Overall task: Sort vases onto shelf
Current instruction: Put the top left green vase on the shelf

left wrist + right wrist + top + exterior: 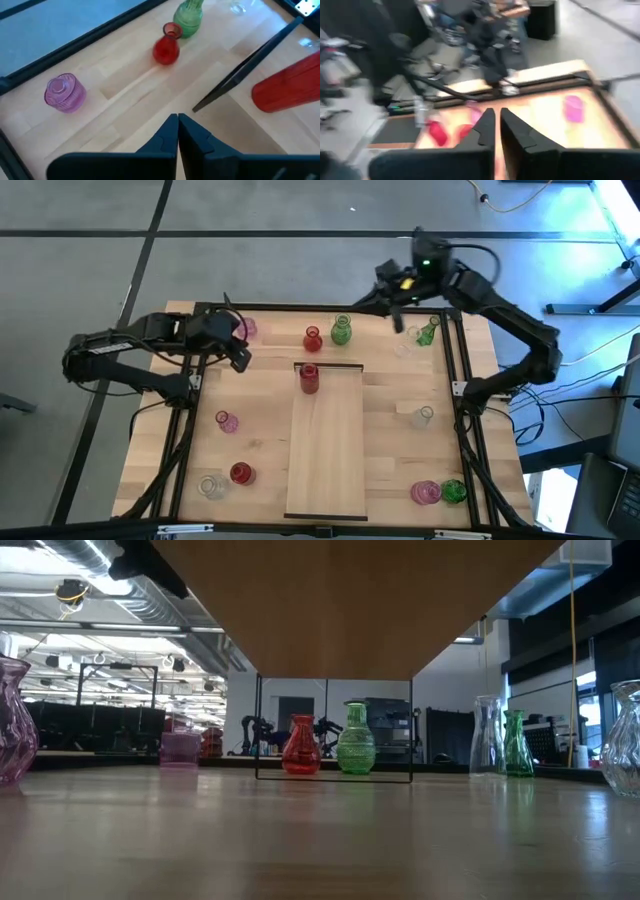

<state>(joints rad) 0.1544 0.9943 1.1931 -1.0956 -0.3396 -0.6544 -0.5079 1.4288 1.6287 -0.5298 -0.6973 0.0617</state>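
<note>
The pale wood shelf [326, 450] runs down the middle of the table. One red vase [308, 378] [287, 87] stands on its far end. Beyond the shelf's far end stand a red vase [313, 338] [166, 47] and a green vase [341, 330] [189, 16]. A pink vase [246, 329] [65, 92] stands just beyond my left gripper [240, 360] [178, 122], which is shut and empty, left of the shelf's far end. My right gripper [398, 318] [497, 120] hovers shut above the far edge, near a clear vase [404, 346] and a green vase [428, 333].
More vases stand on the tabletop: pink [227, 421], red [241, 473] and clear [211, 486] left of the shelf; clear [422, 416], pink [425, 492] and green [453, 491] to its right. A black frame [465, 390] borders the table. The shelf's near half is bare.
</note>
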